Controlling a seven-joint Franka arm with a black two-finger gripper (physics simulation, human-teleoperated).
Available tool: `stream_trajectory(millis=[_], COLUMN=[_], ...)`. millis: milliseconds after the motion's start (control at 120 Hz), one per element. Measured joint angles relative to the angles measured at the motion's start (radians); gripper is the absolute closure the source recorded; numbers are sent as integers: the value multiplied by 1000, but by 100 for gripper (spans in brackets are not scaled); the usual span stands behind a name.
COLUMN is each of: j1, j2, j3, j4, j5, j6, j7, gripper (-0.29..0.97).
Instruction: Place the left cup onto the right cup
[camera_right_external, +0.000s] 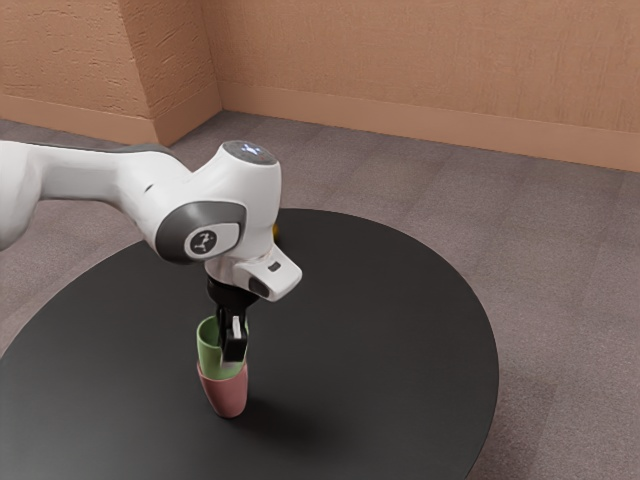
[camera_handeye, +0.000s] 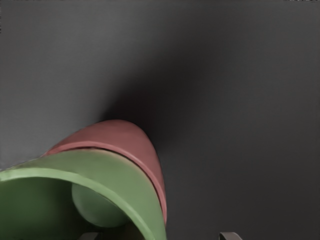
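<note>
- Exterior view: we see the green cup (camera_right_external: 206, 345) nested upright in the pink cup (camera_right_external: 225, 392) on the round black table (camera_right_external: 400, 330), near its middle. There is broad bare top toward the exterior view's right.
- The gripper (camera_right_external: 229, 343) straddles the green cup's rim.
- Wrist view: the green cup's (camera_handeye: 100, 167) wall stands between the fingertips (camera_handeye: 229, 235). One fingertip is apart from it, so the jaws are parted. The pink cup's (camera_handeye: 125, 135) rim sits just below.

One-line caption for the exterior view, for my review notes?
Green cup nested in the pink cup on the round black table, gripper at the green cup's rim.

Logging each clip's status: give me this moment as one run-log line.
cups: stacked | green cup: nested upright in pink cup | gripper: open, astride green cup's rim | table: black, round
</note>
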Motion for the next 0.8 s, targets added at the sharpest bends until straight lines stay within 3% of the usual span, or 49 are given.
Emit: stream_trajectory(millis=[200,483,658,800], j1=[2,11,9,-39], j2=[-8,5,10,60], j3=[0,25,100,240], j4=[0,174,333,510], j5=[-6,-5,0,2], j6=[0,-27,-83,-171], j7=[-6,9,53,108], gripper=[15,4,2,1])
